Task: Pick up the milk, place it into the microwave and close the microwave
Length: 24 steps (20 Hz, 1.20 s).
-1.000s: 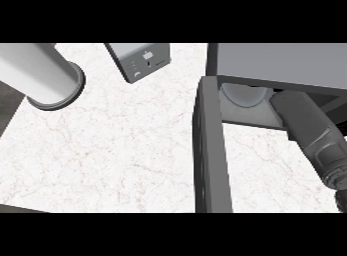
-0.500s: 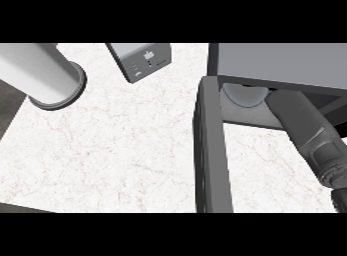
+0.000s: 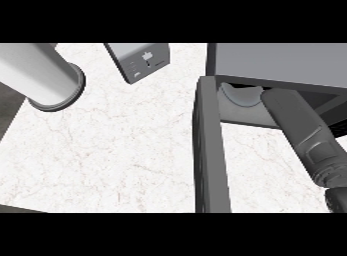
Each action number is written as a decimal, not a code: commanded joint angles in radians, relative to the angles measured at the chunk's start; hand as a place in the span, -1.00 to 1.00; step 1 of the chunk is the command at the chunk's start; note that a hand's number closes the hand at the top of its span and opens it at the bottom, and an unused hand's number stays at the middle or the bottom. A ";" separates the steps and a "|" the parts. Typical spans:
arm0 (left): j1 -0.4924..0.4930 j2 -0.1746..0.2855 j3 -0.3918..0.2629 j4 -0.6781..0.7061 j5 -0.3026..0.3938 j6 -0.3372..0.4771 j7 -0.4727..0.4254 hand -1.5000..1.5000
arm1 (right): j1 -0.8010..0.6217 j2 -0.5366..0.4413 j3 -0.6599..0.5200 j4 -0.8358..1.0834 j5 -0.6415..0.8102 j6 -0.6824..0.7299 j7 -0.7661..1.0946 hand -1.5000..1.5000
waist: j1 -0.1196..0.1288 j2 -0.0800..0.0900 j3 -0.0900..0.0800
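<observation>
White counter [image 3: 117, 150] fills the view. The microwave [image 3: 287, 62] sits at 1 o'clock, its door [image 3: 209, 150] open and pointing to 6. A grey tube [image 3: 28, 70] is at 10. The right arm [image 3: 305, 135], at 4, goes into the microwave. Its hand is hidden, so I cannot tell its grip. A small box [image 3: 139, 60] is at 12. I cannot pick out the milk; a pale round thing [image 3: 239, 96] shows just inside.

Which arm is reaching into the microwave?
The darker right forearm, running into the open microwave; the paler tube stands on the counter.

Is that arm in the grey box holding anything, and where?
Cannot tell: the dark grey right forearm reaches into the open grey microwave, which hides its hand.
</observation>
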 commanded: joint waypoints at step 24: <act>-0.038 -0.091 -0.379 -0.008 -0.186 0.045 0.043 1.00 | 0.267 0.079 -0.192 -0.051 -0.254 0.694 -0.271 -1.00 | -0.125 -0.067 -0.012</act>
